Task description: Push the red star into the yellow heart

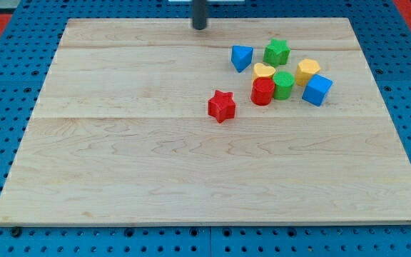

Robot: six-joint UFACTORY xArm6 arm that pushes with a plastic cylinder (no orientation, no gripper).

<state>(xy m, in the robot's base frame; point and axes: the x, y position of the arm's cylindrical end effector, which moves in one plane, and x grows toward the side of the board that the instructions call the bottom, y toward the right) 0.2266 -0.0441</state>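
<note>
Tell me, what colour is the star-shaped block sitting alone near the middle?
Red: the red star, seen plainly in the camera view.

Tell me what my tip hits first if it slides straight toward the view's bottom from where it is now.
Probably nothing: my tip sits at the wooden board's top edge, and that line runs just left of the red star; it might graze it, depth unclear.

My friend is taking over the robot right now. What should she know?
My tip is near the view's top edge of the board, touching no block, up and left of the red star.
The red star sits alone near the middle. The yellow heart is up and right of it, in the cluster behind a red block.
Done: nothing yet. Left: push the star into the heart.
</note>
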